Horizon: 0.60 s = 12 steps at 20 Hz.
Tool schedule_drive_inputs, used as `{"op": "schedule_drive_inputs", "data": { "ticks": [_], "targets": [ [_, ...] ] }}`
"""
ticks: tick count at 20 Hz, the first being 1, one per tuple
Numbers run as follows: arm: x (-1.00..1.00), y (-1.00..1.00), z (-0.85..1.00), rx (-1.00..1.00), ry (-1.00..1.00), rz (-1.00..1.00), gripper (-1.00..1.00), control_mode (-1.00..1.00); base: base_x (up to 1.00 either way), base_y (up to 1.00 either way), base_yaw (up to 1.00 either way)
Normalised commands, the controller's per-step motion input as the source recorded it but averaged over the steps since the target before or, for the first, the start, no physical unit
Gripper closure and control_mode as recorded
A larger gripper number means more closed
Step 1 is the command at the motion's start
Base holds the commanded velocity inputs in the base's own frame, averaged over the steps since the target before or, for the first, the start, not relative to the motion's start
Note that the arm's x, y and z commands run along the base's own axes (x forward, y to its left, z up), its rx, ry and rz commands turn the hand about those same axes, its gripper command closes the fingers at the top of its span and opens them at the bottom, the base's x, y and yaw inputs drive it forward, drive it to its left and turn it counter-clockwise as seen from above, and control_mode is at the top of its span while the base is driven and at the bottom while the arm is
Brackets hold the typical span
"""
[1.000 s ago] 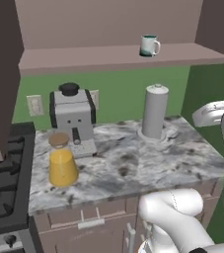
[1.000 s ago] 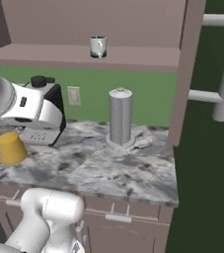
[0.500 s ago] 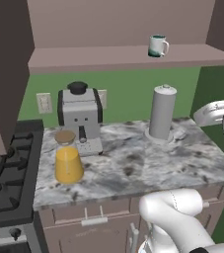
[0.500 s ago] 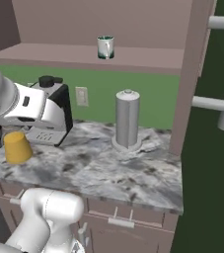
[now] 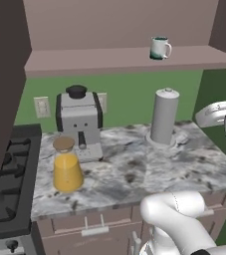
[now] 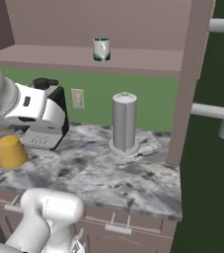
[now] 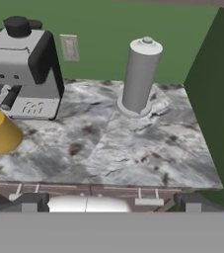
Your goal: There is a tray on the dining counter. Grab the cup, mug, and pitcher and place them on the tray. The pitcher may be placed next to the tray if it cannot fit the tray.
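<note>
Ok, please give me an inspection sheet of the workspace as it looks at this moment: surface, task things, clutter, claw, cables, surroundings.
Surface: marbled worktop beside the stove, with drawers under its front edge.
Job's things: pitcher with orange-yellow contents stands upright on the worktop in front of the coffee machine; mug stands on the wall shelf, handle to the right in the left base view.
Clutter: grey coffee machine; grey upright cylinder on a round base.
Claw: two dark finger tips at the bottom of the hand view; open or shut cannot be told, nothing seen between them.
Cables: nothing seen.
Surroundings: green wall, wall outlet.
</note>
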Motion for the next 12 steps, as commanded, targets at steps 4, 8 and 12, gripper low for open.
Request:
{"op": "schedule_drive_inputs", "data": {
  "ticks": [4, 8, 12],
  "targets": [
    [0.00, 0.00, 0.00, 0.00, 0.00, 0.00, -1.00, 1.00, 0.30, -0.08, -0.10],
    [0.00, 0.00, 0.00, 0.00, 0.00, 0.00, -1.00, 1.00, 0.16, -0.10, -0.08],
    [0.00, 0.00, 0.00, 0.00, 0.00, 0.00, -1.00, 1.00, 0.00, -0.02, 0.00]
  ]
}}
